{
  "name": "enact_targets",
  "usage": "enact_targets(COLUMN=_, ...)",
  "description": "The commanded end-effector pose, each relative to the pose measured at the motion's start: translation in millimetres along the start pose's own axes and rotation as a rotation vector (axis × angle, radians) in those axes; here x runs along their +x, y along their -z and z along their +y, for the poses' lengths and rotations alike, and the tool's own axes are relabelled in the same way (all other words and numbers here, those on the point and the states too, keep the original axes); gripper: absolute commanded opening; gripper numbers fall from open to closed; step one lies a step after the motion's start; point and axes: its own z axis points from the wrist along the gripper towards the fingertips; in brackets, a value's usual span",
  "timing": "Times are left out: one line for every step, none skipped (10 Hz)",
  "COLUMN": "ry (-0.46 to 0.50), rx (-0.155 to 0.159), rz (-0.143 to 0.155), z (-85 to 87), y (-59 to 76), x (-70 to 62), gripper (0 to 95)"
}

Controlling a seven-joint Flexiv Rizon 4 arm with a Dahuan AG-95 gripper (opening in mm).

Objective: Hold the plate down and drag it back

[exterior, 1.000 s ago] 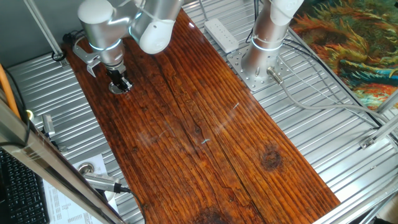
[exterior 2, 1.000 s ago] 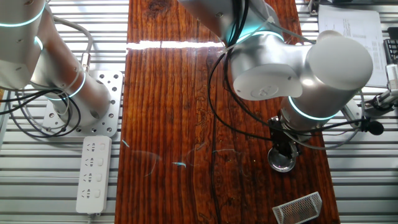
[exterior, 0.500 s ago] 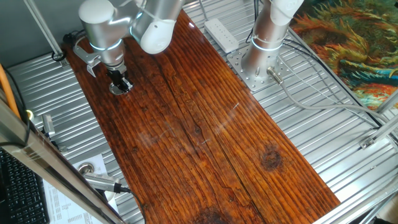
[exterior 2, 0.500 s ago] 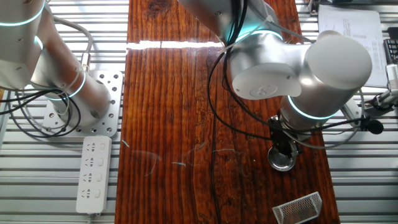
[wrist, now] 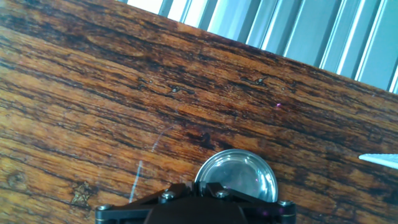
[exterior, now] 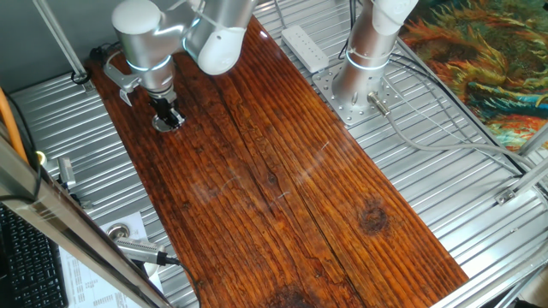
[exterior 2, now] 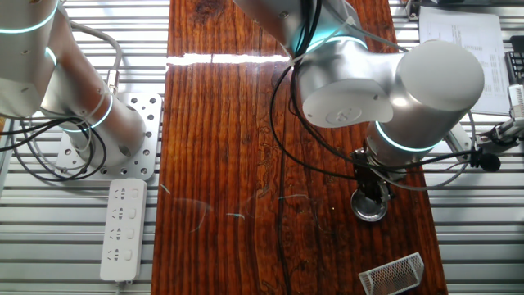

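Note:
The plate (exterior: 168,126) is a small round metal disc with a shiny rim, lying flat on the wooden board near its far left edge. It also shows in the other fixed view (exterior 2: 368,207) and in the hand view (wrist: 239,175). My gripper (exterior: 169,116) stands upright over it with its fingers together, the tip pressed on the plate's top. In the other fixed view the gripper (exterior 2: 371,195) covers part of the plate. In the hand view the gripper (wrist: 198,188) sits at the plate's near left rim.
A silver mesh bracket (exterior 2: 393,274) lies on the board near the plate; its tip shows in the hand view (wrist: 379,160). The board edge and ribbed metal table (wrist: 292,31) are close beyond the plate. A white power strip (exterior: 306,47) and an arm base (exterior: 360,90) stand past the board's other side.
My gripper and the plate under it have slid a short way along the board together. The fingers stay together on the plate.

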Motion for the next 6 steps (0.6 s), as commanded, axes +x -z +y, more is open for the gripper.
enact_targets(ry=-0.002, rx=0.003, rz=0.002, z=0.6, y=0.3, x=0.2, gripper=0.0)
enact_targets(ry=-0.002, rx=0.003, rz=0.002, z=1.0, y=0.3, x=0.2, gripper=0.0)
enact_targets(ry=-0.003, rx=0.004, rz=0.001, z=1.6, y=0.3, x=0.2, gripper=0.0)
enact_targets(ry=-0.004, rx=0.003, rz=0.000, z=2.0, y=0.3, x=0.2, gripper=0.0)
enact_targets(ry=-0.006, rx=0.002, rz=-0.001, z=2.9, y=0.3, x=0.1, gripper=0.0)
enact_targets(ry=-0.011, rx=0.000, rz=-0.002, z=4.6, y=0.1, x=0.1, gripper=0.0)
